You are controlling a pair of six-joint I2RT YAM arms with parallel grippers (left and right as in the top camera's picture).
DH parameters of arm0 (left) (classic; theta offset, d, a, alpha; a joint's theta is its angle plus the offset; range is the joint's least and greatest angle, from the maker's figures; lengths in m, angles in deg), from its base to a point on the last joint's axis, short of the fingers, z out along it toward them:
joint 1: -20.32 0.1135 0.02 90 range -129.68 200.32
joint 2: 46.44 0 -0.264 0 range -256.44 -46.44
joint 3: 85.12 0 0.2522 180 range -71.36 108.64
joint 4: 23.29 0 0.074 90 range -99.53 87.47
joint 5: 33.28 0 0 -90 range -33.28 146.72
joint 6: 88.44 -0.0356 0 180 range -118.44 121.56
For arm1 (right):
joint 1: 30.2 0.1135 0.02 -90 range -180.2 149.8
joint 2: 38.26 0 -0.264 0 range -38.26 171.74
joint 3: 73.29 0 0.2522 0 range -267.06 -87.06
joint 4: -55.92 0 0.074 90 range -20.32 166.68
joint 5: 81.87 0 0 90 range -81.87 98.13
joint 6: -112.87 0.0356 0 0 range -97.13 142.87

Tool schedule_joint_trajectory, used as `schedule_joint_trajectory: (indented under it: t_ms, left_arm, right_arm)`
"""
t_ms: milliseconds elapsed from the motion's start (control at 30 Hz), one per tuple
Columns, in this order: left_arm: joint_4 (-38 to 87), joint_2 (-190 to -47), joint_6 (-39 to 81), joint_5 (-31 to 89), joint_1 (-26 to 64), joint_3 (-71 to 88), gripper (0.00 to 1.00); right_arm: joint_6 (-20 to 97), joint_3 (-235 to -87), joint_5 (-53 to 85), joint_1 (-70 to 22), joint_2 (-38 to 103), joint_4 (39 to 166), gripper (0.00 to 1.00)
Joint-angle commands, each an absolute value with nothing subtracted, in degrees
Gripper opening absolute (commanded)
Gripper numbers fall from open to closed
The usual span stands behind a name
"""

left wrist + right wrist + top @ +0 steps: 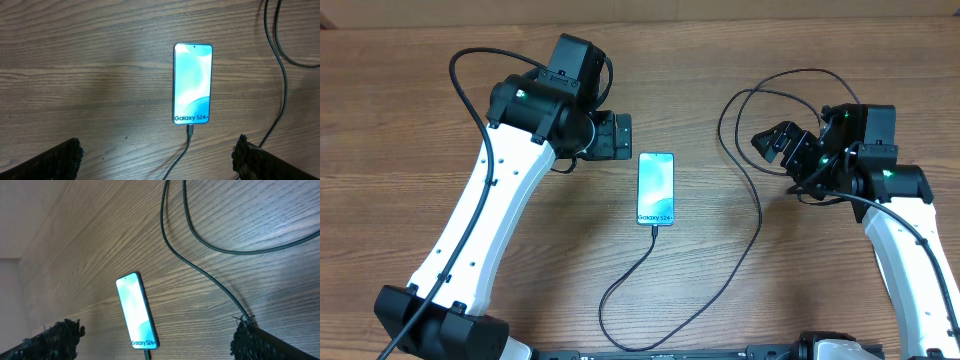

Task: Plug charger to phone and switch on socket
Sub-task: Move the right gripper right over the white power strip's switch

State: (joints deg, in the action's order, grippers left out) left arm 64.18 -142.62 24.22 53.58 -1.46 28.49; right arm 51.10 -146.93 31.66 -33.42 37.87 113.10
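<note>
Table (400, 60): brown wood grain; it fills your overhead view, and everything below sits on or over it.
Left arm (490, 210): white with black joints; it comes in from 7 o'clock and reaches toward the middle of the table; its black wrist ends just at 11 o'clock of the phone.
Right arm (910, 240): white and black; it comes in from 5 o'clock; its wrist hangs well apart from the phone, at about 2 o'clock of it.
Cable (757, 225): thin and black; from the phone's 6 o'clock end it curls down toward 7 o'clock, sweeps along the near edge, climbs at the phone's 3 o'clock side and loops at 1 o'clock beside the right wrist; you cannot see its far end.
Phone (655, 189): flat on the table near the centre, screen up and lit pale blue; its long axis runs 12 to 6; the words "Galaxy S24" sit at the 6 o'clock end.
Left gripper (157, 146): released; its fingers are spread wide with only bare wood and the cable between them; the phone lies at its 4 o'clock, untouched.
Right gripper (159, 326): released and spread wide; the cable runs down to the fingertip at 4 o'clock in its own view; you cannot tell whether they touch.
Connector tip (190, 129): seated in the phone's 6 o'clock edge.
</note>
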Motion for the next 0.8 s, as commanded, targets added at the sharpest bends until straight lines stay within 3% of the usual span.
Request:
schedule_joint_trajectory:
  t_ms: [0, 467, 767]
  left_arm:
    - [64.1, -142.6, 23.4, 54.4, -2.0, 29.6, 0.99]
    - [64.1, -142.6, 23.4, 54.3, -2.0, 29.6, 0.99]
    - [64.1, -142.6, 23.4, 54.3, -2.0, 29.6, 0.99]
  right_arm:
    - [50.4, -147.1, 31.1, -33.1, 37.3, 112.4, 1.0]
    - [50.3, -148.2, 31.5, -34.6, 37.3, 114.6, 1.0]
    - [35.9, -163.0, 33.5, -45.6, 41.8, 130.3, 1.0]
